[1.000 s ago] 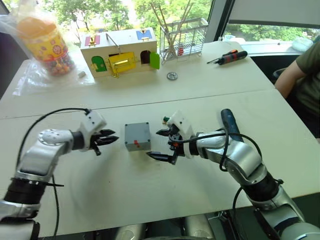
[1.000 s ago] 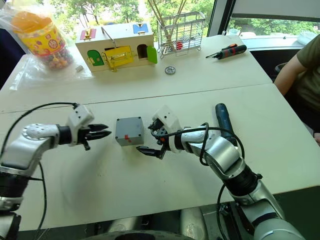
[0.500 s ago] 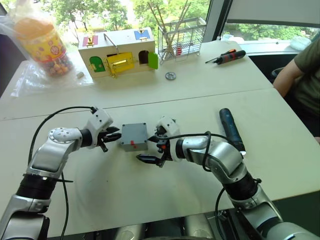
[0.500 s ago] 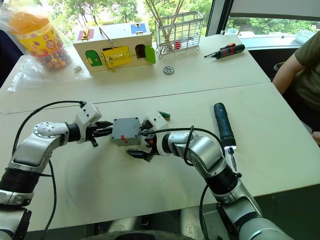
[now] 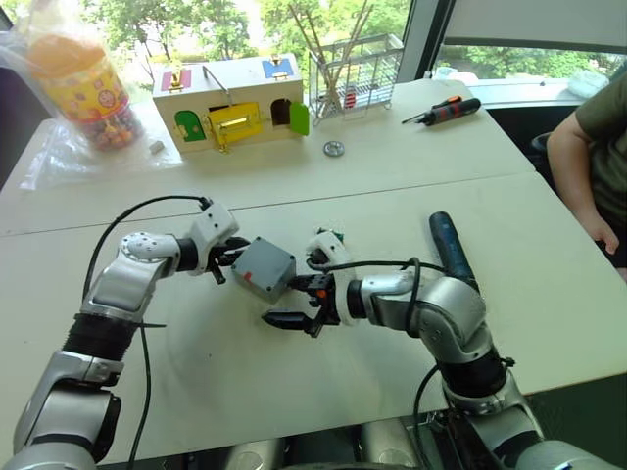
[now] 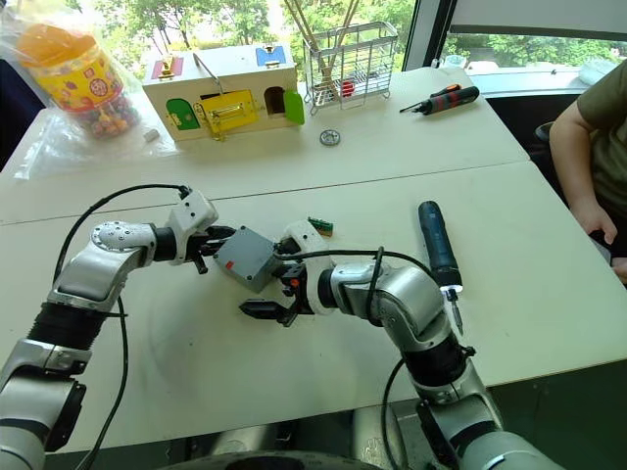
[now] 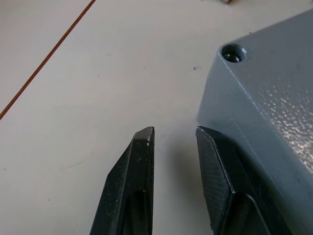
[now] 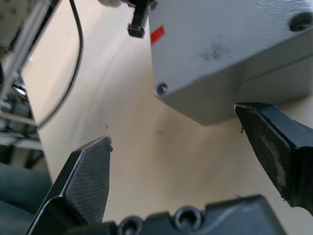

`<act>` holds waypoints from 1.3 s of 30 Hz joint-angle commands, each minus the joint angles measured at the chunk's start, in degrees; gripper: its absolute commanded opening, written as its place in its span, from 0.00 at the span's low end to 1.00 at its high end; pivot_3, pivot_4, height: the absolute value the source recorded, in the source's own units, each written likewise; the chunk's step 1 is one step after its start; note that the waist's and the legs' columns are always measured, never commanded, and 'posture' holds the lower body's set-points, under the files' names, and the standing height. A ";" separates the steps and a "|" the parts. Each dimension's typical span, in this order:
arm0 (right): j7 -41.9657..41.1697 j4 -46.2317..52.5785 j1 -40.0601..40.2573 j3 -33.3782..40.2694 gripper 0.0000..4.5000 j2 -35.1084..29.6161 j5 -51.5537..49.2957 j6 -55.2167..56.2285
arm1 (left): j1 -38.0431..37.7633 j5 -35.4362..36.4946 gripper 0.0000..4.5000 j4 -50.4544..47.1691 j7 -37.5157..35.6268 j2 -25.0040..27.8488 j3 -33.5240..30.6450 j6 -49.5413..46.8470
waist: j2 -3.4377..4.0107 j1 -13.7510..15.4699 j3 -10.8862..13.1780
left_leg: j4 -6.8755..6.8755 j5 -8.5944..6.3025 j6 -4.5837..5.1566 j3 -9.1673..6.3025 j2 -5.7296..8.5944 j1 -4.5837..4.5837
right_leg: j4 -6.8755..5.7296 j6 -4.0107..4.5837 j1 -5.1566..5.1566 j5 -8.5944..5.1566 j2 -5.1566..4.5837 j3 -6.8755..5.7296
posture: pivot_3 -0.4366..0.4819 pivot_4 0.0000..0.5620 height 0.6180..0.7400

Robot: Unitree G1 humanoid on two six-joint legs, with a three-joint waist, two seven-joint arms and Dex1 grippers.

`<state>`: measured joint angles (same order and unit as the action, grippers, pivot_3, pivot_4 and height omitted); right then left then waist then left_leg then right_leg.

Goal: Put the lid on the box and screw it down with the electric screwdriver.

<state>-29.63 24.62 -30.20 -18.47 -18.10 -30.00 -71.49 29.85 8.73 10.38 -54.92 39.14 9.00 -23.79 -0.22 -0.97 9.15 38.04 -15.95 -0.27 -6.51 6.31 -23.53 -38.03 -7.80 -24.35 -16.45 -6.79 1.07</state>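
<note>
The box (image 5: 265, 269) sits tilted between the nearly closed left end effector (image 5: 232, 257) and the released right end effector (image 5: 297, 302).

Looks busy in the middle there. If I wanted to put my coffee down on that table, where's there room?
The near table in front of both arms is bare. So is the strip between the wooden box and the orange screwdriver, apart from the wire rack and a small metal disc. It is crowded in the middle, where the left gripper and right gripper are on either side of the grey box, with the black screwdriver beside them.
</note>
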 commanded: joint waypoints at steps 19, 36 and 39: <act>-24.55 -23.50 -9.91 -10.36 0.99 -4.41 17.65 40.87 | -18.32 11.94 0.30 -24.03 -1.12 8.15 -10.82 -15.72 | -0.05 -0.80 0.00 | -0.03 -0.02 0.03 0.06 -0.06 0.00 | 0.00 -0.01 -0.01 -0.01 0.00 0.01 | 0.48 0.27 1.00; -23.52 -9.63 -4.10 -7.92 0.99 -4.77 16.16 28.57 | -10.57 9.36 0.30 -16.43 0.14 3.65 -6.57 -12.55 | -0.07 0.11 -0.01 | -0.01 -0.02 0.01 0.07 -0.06 0.00 | -0.01 -0.01 -0.02 -0.01 0.00 -0.01 | 0.48 0.27 1.00; -21.96 -7.07 -3.87 -4.04 0.99 -6.63 15.67 27.31 | -10.54 9.48 0.30 -16.21 -1.65 5.74 -7.44 -12.60 | -0.06 0.11 -0.01 | -0.01 -0.02 0.01 0.06 -0.06 0.00 | -0.01 -0.01 -0.03 -0.01 0.00 -0.01 | 0.48 0.27 1.00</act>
<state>-52.29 13.91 -33.77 -26.02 -23.84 -12.92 -44.03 18.61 17.60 -4.71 -55.14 43.46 2.18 -37.28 -0.28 -0.85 9.14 38.03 -15.97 -0.26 -6.44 6.25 -23.53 -38.03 -7.81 -24.38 -16.45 -6.80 1.07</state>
